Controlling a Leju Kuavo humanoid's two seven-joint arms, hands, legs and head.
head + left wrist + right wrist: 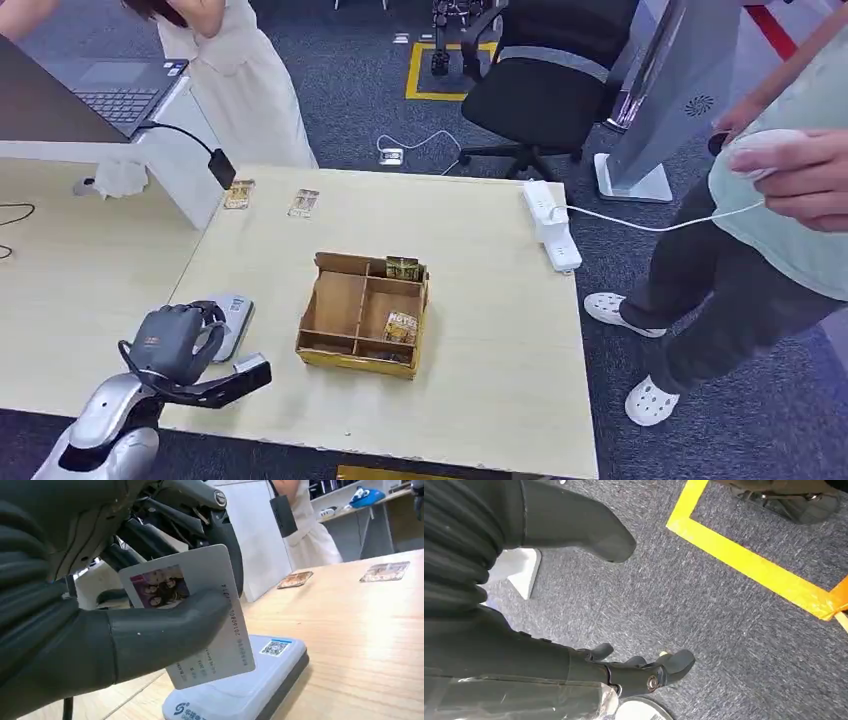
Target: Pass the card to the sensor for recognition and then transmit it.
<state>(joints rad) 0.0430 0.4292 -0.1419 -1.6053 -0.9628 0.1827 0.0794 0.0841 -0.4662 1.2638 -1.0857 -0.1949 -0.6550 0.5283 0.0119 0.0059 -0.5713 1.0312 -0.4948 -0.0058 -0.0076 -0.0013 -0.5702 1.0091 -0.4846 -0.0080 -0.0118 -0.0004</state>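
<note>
1. My left hand (100, 630) pinches the card (200, 615) between thumb and fingers, the thumb pressed across its printed face just under the small photo.
2. The card hangs tilted, its lower edge just above the sensor (240, 685), a flat white and grey pad with a QR sticker; I cannot tell whether they touch.
3. In the head view my left hand (175, 340) sits at about eight o'clock on the light wooden table (500, 340), covering much of the sensor (235, 320).
4. At three o'clock from that hand stands a wooden box (365, 315) with compartments, small packets in its right-hand ones.
5. Two loose cards (270, 198) lie toward twelve o'clock, near the far edge.
6. A white power strip (552, 225) lies at two o'clock; a person (770, 220) stands beside it.
7. My right hand (624, 670) hangs over grey carpet (724, 620), fingers apart, holding nothing.
</note>
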